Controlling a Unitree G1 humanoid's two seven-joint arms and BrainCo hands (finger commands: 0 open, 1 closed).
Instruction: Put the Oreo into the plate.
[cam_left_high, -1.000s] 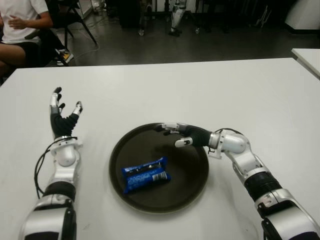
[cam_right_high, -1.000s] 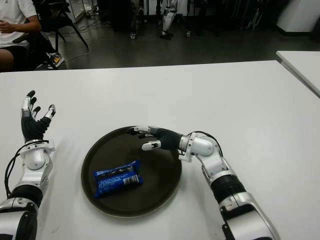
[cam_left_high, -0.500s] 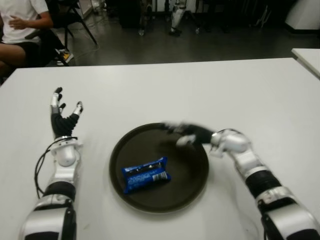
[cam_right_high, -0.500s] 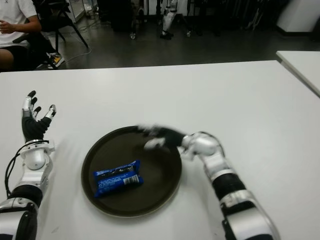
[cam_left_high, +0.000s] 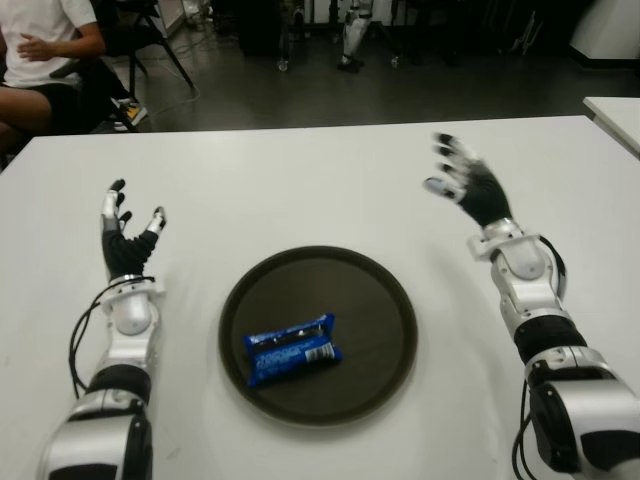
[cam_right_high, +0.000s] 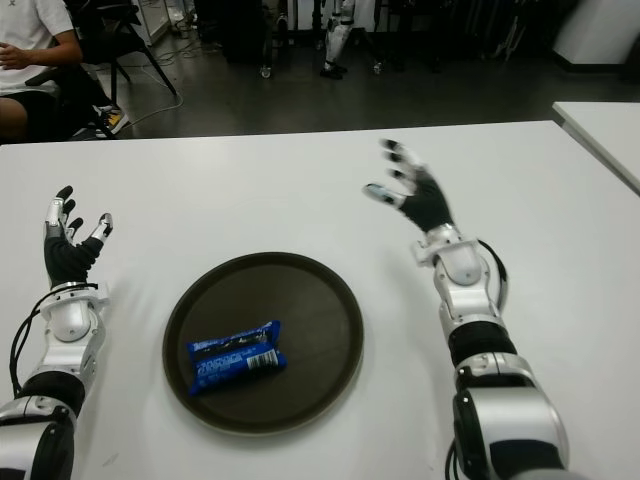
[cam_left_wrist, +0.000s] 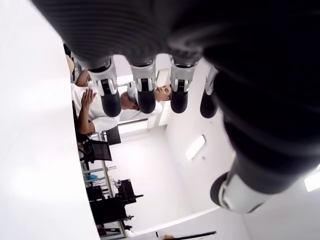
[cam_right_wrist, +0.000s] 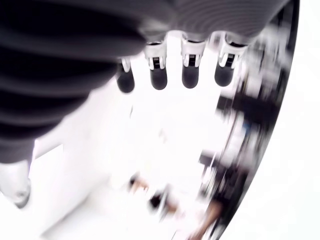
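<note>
A blue Oreo pack (cam_left_high: 292, 350) lies inside the round dark plate (cam_left_high: 375, 290) on the white table, in the plate's front-left part. My right hand (cam_left_high: 462, 182) is raised to the right of and beyond the plate, fingers spread, holding nothing. My left hand (cam_left_high: 125, 225) is up at the plate's left with its fingers spread and empty; its wrist view shows the fingertips (cam_left_wrist: 145, 97) extended. The right wrist view also shows straight fingertips (cam_right_wrist: 191, 75) with nothing between them.
A person in a white shirt (cam_left_high: 40, 40) sits past the table's far left corner beside a black chair (cam_left_high: 150, 40). Another white table's corner (cam_left_high: 615, 115) shows at the far right. Dark floor lies beyond the far edge.
My right hand has pulled off the plate's far rim, swung up and back to the right, and now stands raised with fingers spread. The Oreo pack, plate and left hand have not moved.
</note>
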